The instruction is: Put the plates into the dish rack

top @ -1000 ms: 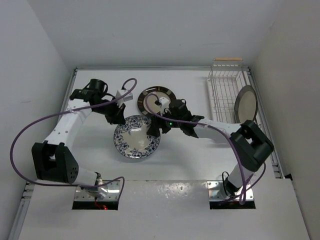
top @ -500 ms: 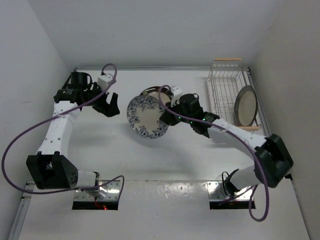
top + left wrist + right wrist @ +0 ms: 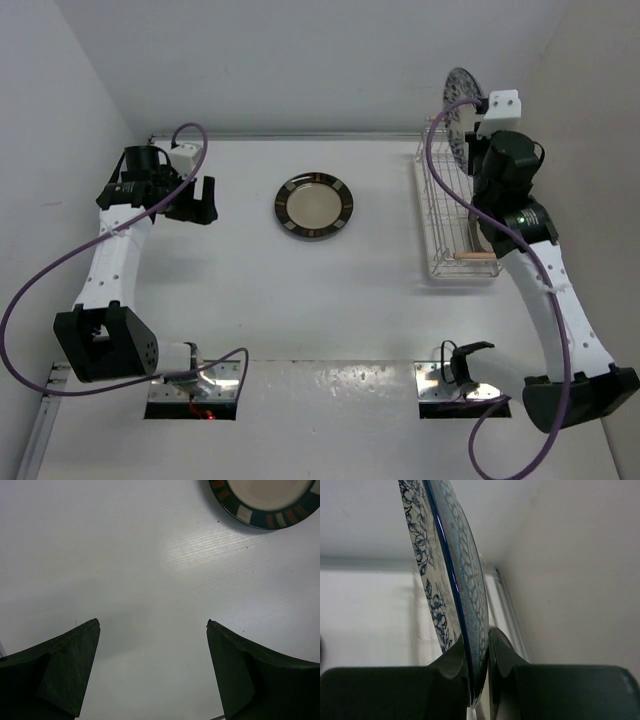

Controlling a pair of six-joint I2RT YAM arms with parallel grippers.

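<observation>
While the right arm (image 3: 540, 270) is raised at the right side of the worktop (image 3: 350, 290), the white plate with the blue floral pattern (image 3: 459, 90) is held on edge, high up. In the top view it appears over the far end of the dish rack (image 3: 440, 215), close to the back wall (image 3: 300, 60). As it is seen from the right wrist, the lower rim of this plate is clamped between the two fingers (image 3: 502, 662) of the right tool (image 3: 479, 662). One finger is pressed on the patterned face and the other on the back side, and the top of the plate is leaned a little to the left.

The rack is placed along the right edge of the worktop, and a light wooden handle bar (image 3: 478, 257) is seen at its near end. A part of the rack is hidden by the right arm, so what stands inside cannot be told.

The cream plate with the dark, light-marked rim (image 3: 314, 205) is laid flat on the worktop, towards the far side, well apart from the rack and from both tools. The left tool (image 3: 152, 627) is positioned over the worktop at the left side, to the left of this plate. Its fingers are spread apart and nothing is held between them. From the left wrist only a part of this plate's rim is seen, at the upper right corner, well away from the fingertips.
</observation>
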